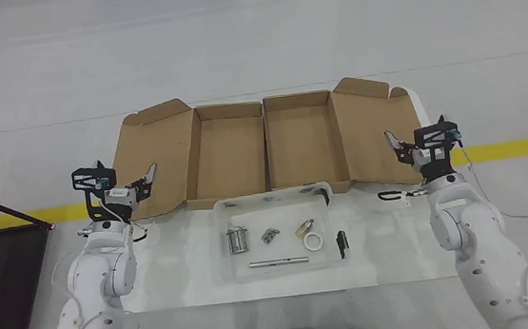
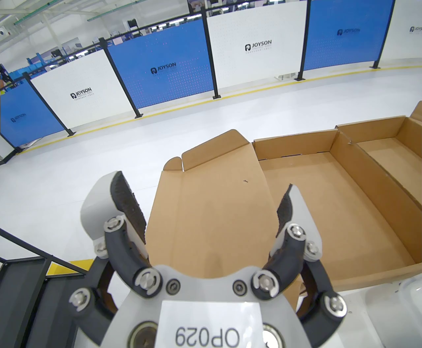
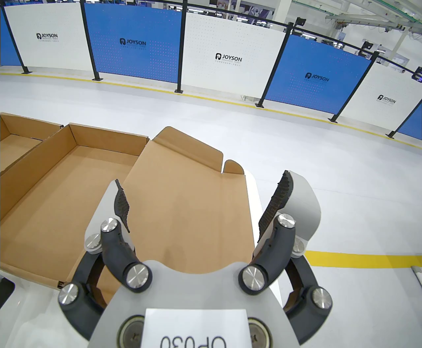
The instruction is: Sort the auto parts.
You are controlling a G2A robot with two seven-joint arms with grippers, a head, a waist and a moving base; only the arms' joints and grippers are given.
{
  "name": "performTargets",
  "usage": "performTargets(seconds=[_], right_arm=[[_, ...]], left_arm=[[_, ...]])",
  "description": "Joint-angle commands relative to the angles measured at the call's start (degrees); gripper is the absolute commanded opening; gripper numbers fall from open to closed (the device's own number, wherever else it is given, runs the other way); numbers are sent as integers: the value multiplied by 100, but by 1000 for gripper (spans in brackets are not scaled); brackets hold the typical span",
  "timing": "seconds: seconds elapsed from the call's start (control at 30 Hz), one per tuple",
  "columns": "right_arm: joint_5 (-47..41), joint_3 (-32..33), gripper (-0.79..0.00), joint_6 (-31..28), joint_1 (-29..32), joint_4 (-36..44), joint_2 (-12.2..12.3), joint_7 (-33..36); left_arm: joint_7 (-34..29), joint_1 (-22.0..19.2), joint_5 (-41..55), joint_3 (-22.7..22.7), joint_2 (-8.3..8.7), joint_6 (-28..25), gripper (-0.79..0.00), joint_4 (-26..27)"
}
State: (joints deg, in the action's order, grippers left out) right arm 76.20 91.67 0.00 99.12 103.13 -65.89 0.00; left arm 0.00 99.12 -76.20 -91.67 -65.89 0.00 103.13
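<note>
We hold our left pincer [image 2: 202,181] and right pincer [image 3: 201,178] wide open and empty, the small metal and plastic auto parts [image 1: 238,239] lying between them in a clear plastic tray [image 1: 248,200], two open brown cardboard boxes [image 1: 230,158] just ahead, presumably awaiting the sorted pieces.

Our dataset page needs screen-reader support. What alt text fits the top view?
The left hand and right hand, both open, sit at either end of two open cardboard boxes on a white table. Nearer the robot, a clear tray holds small auto parts.
</note>
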Motion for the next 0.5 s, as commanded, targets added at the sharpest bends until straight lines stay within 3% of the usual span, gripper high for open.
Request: performTargets(seconds=[0.0, 0.1, 0.17, 0.47], right_arm=[[0, 0, -1, 0, 0, 0, 0, 0], [-49, -54, 0, -154, -11, 65, 0, -51], [-256, -115, 0, -854, -56, 79, 15, -276], [330, -680, 0, -3688, -564, 65, 137, -613]], left_arm=[[0, 0, 0, 0, 0, 0, 0, 0], [0, 0, 0, 0, 0, 0, 0, 0], [0, 0, 0, 0, 0, 0, 0, 0], [0, 0, 0, 0, 0, 0, 0, 0]])
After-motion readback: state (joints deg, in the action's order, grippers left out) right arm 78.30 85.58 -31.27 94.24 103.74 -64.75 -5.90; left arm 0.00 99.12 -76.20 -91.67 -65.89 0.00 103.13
